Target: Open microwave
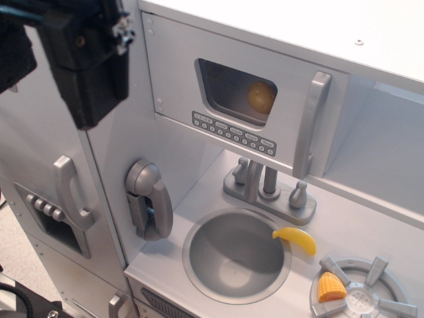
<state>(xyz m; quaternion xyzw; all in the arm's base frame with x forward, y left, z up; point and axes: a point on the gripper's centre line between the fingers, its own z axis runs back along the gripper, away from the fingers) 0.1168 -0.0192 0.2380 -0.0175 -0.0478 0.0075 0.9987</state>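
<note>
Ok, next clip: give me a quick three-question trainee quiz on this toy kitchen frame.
1. True or false: the microwave door is shut.
2. On which side of the microwave door, in the image, is its handle? A) left B) right C) top
3. Fill in: the banana rests on the rim of the ____.

Key: 1 true; the door lies flush with its frame, and a round yellowish object shows through the window. 2 B. 3 sink. The gripper is at upper left, away from the handle; it is open.

Pale speckled floor [14, 258], lower left.
</note>
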